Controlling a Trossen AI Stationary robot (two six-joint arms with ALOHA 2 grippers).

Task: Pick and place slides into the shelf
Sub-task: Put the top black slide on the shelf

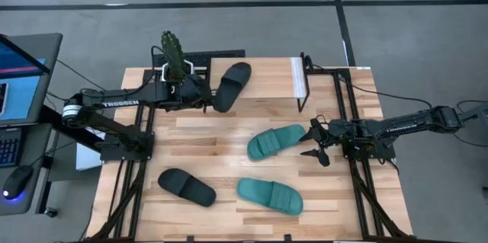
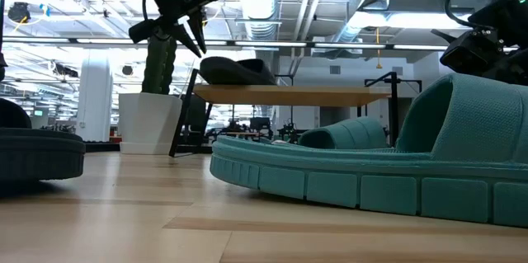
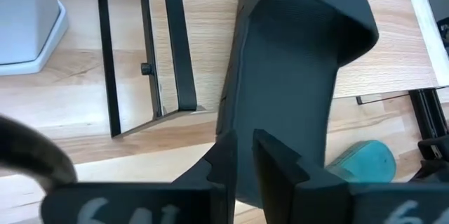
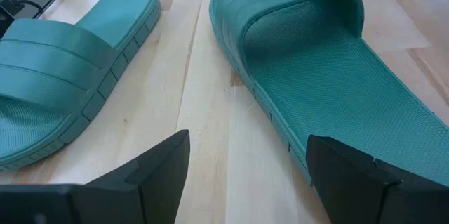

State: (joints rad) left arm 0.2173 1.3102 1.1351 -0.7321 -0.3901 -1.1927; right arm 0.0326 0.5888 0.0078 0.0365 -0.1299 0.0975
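The left end effector (image 1: 204, 94) is shut just over a black slide (image 1: 231, 85) on the shelf (image 1: 267, 79); the right end effector (image 1: 314, 142) is gaping beside the shelf, near a teal slide (image 1: 276, 141).

A light plank surface (image 1: 229, 148) sits on a grey floor (image 1: 412, 37) crossed by dark seam lines. At its far left corner stands a green cactus-like plant (image 1: 173, 52) in a white pot (image 2: 148, 123), with a black keyboard-like slab (image 1: 217, 58) just beside it. Left of the surface, a laptop (image 1: 21, 75) with a lit screen rests on a dark stand, a computer mouse (image 1: 17, 182) near it and cables trailing across the floor. Seen level across the planks, the room beyond shows exposed ceiling ducts (image 2: 264, 3), pipes and bright strip lights, with a white column (image 2: 95, 98) at the left
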